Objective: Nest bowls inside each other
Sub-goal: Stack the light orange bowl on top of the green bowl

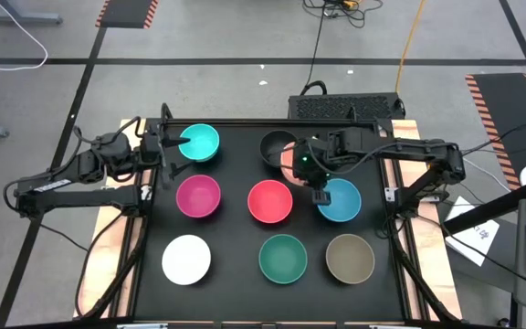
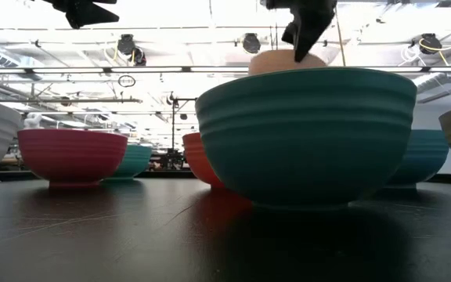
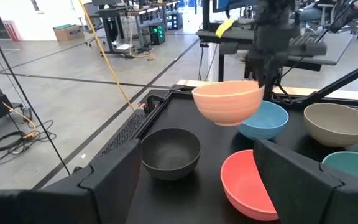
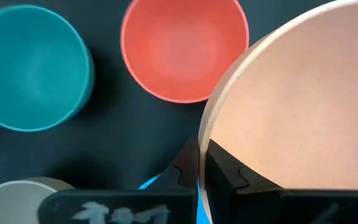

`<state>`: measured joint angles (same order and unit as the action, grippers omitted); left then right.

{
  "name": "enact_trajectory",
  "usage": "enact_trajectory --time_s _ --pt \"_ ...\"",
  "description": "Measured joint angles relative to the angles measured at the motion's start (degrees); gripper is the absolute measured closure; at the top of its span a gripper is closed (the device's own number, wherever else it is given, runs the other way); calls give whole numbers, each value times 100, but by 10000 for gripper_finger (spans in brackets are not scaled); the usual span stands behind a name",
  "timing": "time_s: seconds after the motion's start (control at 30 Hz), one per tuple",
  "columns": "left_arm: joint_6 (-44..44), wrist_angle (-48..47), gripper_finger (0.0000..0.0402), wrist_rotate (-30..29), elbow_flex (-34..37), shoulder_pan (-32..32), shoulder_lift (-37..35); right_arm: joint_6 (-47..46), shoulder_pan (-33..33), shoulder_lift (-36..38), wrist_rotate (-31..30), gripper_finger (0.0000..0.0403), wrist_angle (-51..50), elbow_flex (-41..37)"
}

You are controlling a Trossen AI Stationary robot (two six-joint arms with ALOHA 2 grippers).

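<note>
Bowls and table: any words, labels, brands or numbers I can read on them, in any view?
None can be read.
The bowls, such as the peach bowl and the red bowl, are plain.
The white sheets beside the table carry print too small to read.

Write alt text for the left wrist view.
The right gripper holds a peach bowl by its rim in the air, over a blue bowl. On the black table below sit a black bowl, a red bowl and a taupe bowl.
</note>
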<state>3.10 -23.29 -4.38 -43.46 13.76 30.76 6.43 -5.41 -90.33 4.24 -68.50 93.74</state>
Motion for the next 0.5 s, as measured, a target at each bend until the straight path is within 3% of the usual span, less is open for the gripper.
enact_trajectory --time_s 0.5 --pt "-39 -63 87 0 2 0 0 -297 671 -82 -275 403 -159 533"
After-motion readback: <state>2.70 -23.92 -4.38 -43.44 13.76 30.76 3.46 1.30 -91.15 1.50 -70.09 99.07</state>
